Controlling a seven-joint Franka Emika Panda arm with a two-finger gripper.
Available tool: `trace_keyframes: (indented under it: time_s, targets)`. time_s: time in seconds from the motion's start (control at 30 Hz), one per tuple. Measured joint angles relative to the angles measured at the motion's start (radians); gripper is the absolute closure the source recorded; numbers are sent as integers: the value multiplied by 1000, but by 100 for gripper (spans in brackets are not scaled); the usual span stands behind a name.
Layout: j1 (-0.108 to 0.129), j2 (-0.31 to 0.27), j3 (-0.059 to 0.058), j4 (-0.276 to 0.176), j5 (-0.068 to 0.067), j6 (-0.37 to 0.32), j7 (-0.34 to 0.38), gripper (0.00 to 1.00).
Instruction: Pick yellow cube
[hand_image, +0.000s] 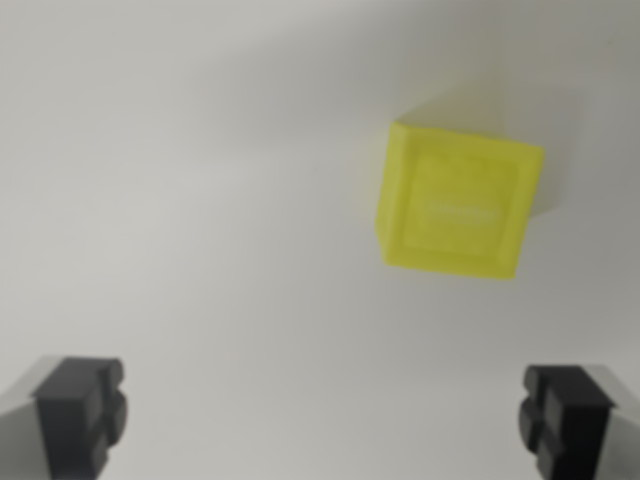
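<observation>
Yellow cube (458, 205) on the worktop (200, 200) — ahead and right of the claw (323, 415), jaws apart. Likely light, rigid, smooth — grip opposite flat faces.

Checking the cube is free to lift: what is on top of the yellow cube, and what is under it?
Nothing sits on the yellow cube; its top face is bare. It rests on a plain white surface. The patch directly beneath it is covered.

Between the jaws: bare pale surface (250, 300), nothing in the way.
Ahead, toward the right jaw: yellow cube (455, 200), the sole obstacle, open room all round.
</observation>
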Motion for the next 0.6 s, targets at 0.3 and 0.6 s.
trace_keyframes:
  time_s: [0.3, 0.6]
  targets:
    - [-14, 33, 0, 5, 1, 28, 6, 0]
    - [-28, 68, 0, 12, 2, 54, 13, 0]
